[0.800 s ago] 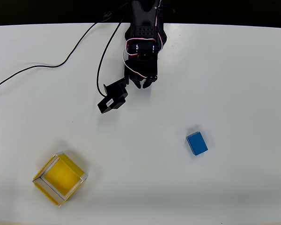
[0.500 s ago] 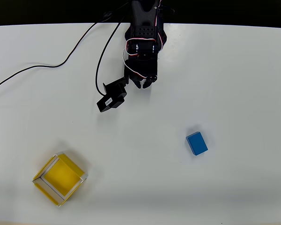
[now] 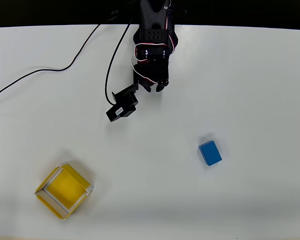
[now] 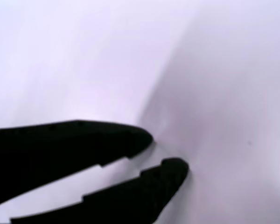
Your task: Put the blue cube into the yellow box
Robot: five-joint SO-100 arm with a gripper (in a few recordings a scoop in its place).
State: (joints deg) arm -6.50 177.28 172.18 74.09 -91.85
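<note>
On the white worktop (image 3: 250,75) in the overhead view there was one blue cube (image 3: 210,152), one yellow box (image 3: 64,191) and one black arm with one gripper (image 3: 153,89). The worktop was plain and matte, with black cables (image 3: 40,72) trailing across its upper left part and a dark band beyond its far edge. The cube lay well apart from the gripper, at about four o'clock from it; the box sat farther off, at about seven o'clock. In the wrist view the gripper (image 4: 170,151) was parted only slightly, a narrow gap between its black fingertips, holding nothing, above bare white surface.
</note>
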